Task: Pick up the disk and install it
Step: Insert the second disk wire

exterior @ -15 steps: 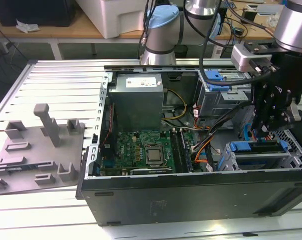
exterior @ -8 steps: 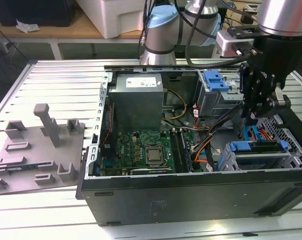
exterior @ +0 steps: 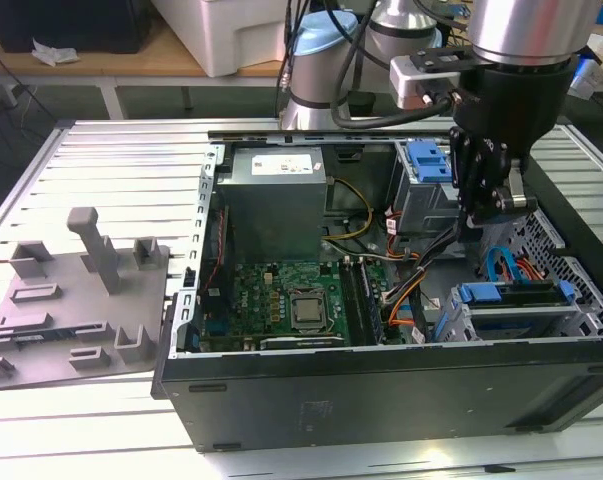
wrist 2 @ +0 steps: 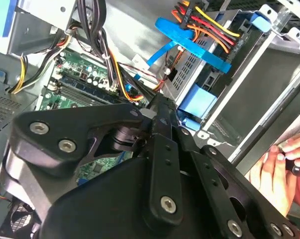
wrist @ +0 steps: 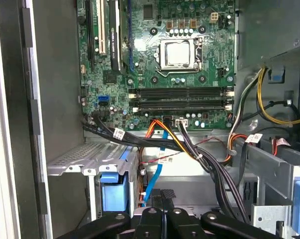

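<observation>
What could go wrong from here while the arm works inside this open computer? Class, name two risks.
1. The gripper sits low among loose cables, so a further move might snag or tug one from the board.
2. A person's hand is close by the case frame, so a sideways swing could strike it.

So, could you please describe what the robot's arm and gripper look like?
In the exterior view, the arm has a silver cylindrical wrist, light-blue joint caps and black cables. The gripper is black, built of jointed metal links. In the second wrist view, those links carry round silver screw heads.
</observation>
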Tool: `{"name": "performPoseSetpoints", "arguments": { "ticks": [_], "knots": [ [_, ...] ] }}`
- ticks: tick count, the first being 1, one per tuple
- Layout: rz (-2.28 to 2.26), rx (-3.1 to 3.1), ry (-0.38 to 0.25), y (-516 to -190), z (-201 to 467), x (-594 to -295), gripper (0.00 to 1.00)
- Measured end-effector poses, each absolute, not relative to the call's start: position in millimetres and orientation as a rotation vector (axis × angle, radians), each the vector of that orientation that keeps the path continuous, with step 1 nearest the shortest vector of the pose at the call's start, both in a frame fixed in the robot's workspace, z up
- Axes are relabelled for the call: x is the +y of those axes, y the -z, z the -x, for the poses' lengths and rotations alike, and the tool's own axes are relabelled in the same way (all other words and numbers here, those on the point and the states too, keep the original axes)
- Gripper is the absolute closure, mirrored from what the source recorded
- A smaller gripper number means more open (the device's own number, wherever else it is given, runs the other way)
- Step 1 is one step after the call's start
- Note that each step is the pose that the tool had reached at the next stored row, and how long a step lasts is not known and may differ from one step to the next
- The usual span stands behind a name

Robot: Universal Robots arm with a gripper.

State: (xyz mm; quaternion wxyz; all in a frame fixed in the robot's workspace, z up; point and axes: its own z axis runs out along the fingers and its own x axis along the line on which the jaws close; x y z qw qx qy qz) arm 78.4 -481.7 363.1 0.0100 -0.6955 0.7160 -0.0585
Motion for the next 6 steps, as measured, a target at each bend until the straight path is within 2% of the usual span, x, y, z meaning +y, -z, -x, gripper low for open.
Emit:
{"name": "performPoseSetpoints", "arguments": {
  "ticks": [6],
  "knots": [
    [2.172, 2.236, 0.186, -363.1, -78.4, -481.6, 0.89]
  ]
}}
